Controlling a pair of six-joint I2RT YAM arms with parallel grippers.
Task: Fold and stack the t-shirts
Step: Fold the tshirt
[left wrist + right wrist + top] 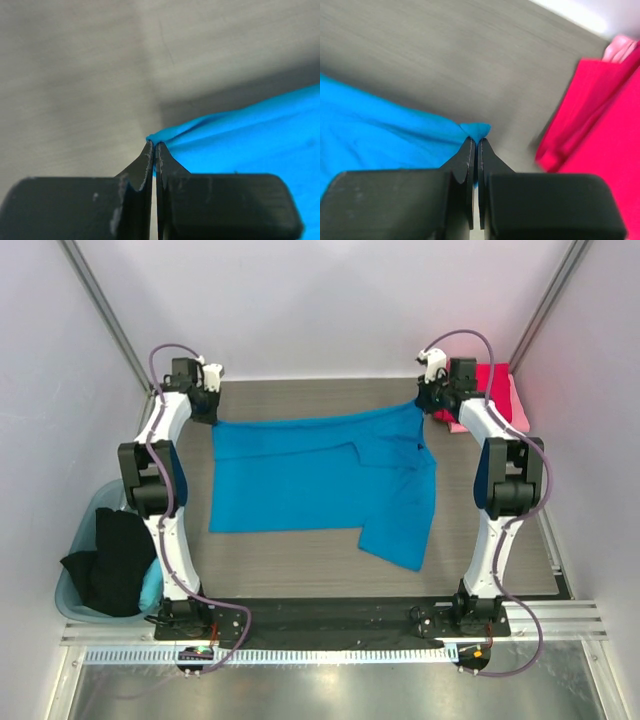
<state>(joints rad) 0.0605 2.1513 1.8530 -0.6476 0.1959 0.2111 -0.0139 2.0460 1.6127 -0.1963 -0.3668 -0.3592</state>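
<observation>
A bright blue t-shirt [320, 480] lies spread across the table, one part hanging toward the front right. My left gripper [208, 410] is shut on its far left corner; in the left wrist view the cloth [240, 130] is pinched between the fingertips [154, 146]. My right gripper [428, 398] is shut on its far right corner; in the right wrist view the blue cloth [380, 130] is pinched at the tips [476, 141]. A folded crimson t-shirt [490, 390] lies on a pale pink one [520, 412] at the back right, and shows in the right wrist view [600, 120]. A black t-shirt [112, 560] hangs over the tub.
A translucent teal plastic tub [72, 585] stands off the table's left front. White walls and metal posts close in the back and sides. The arm bases stand on a black rail [330, 618] at the near edge.
</observation>
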